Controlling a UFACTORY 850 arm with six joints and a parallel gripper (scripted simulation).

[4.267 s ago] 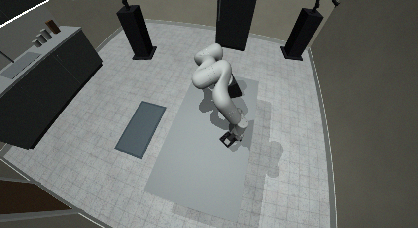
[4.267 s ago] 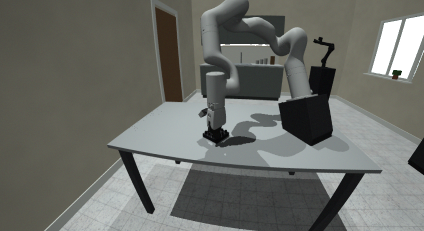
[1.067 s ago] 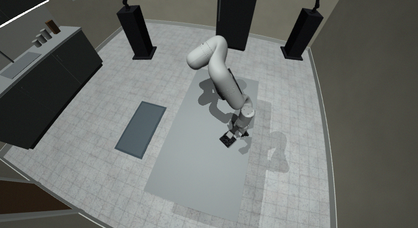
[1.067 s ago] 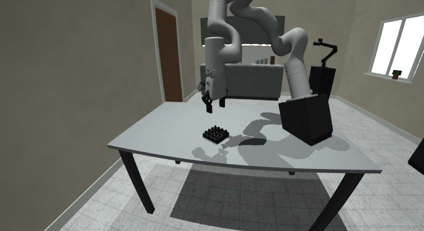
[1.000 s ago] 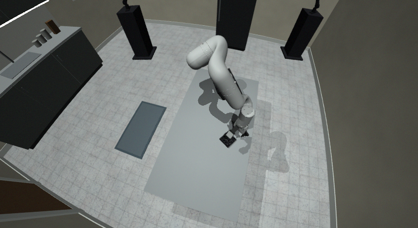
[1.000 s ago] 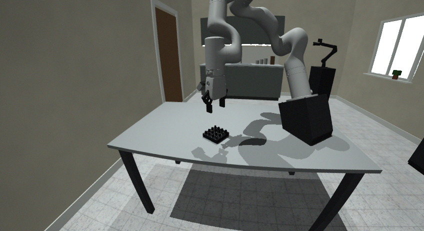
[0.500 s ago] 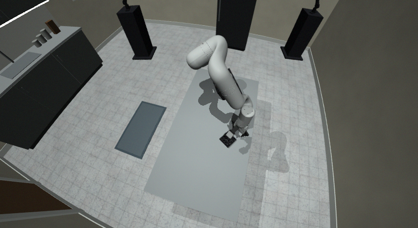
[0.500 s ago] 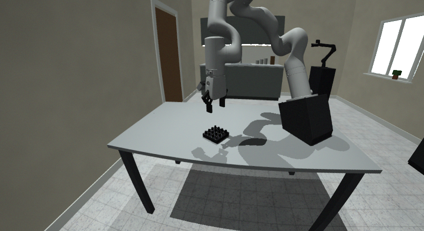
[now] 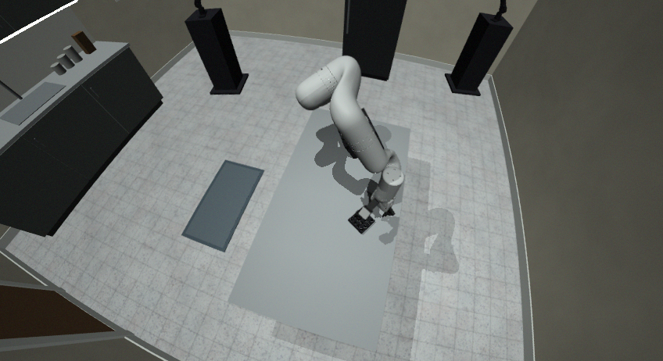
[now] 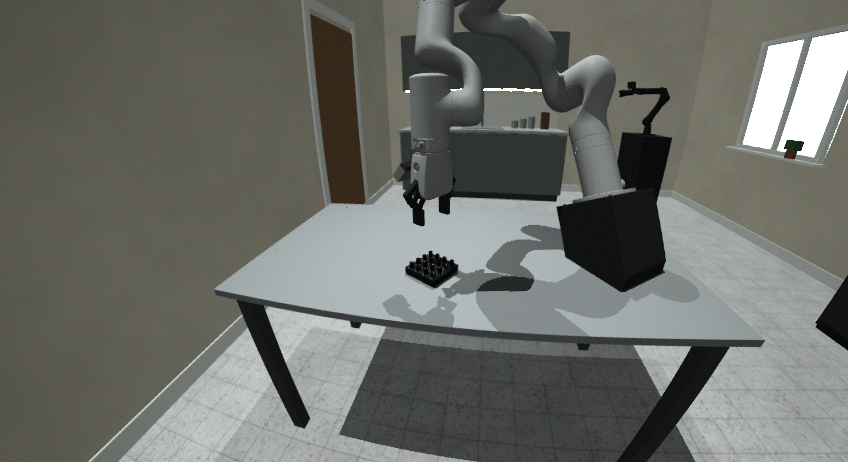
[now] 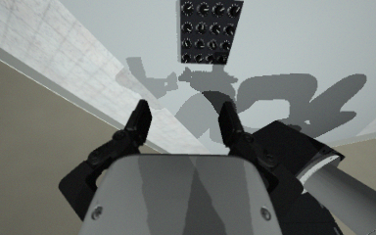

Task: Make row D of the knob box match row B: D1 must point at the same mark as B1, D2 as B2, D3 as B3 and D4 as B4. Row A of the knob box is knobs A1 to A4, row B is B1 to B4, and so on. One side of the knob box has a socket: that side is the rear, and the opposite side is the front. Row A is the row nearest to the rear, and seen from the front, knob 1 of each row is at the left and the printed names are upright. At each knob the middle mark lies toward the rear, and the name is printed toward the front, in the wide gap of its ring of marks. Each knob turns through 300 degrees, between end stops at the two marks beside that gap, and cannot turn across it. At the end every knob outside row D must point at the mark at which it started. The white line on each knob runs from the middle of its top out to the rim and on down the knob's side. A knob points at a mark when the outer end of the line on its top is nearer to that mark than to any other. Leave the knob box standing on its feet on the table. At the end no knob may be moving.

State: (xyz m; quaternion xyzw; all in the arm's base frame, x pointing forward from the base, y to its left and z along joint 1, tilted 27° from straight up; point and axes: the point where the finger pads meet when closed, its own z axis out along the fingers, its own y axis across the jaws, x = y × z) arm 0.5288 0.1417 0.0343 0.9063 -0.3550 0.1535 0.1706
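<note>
The black knob box [image 9: 361, 219] [image 10: 431, 271] [image 11: 208, 36] stands flat on the grey table [image 9: 297, 246] [image 10: 333, 261]. Its knobs stand in a grid of several rows. In the wrist view the box is at the top centre, with white marks around the knobs. The printed names, the line directions and the socket are too small to tell. My gripper [image 10: 432, 215] [image 11: 185, 109] is open with nothing between its fingers. It hangs well above the box, clear of the knobs. In the top view the arm's wrist end partly overlaps the box.
The arm's black base block [image 10: 612, 243] stands at the table's right in the exterior view. The arm's shadows fall across the table beside the box, and a shadow touches the box's edge in the wrist view. A table edge runs near the box.
</note>
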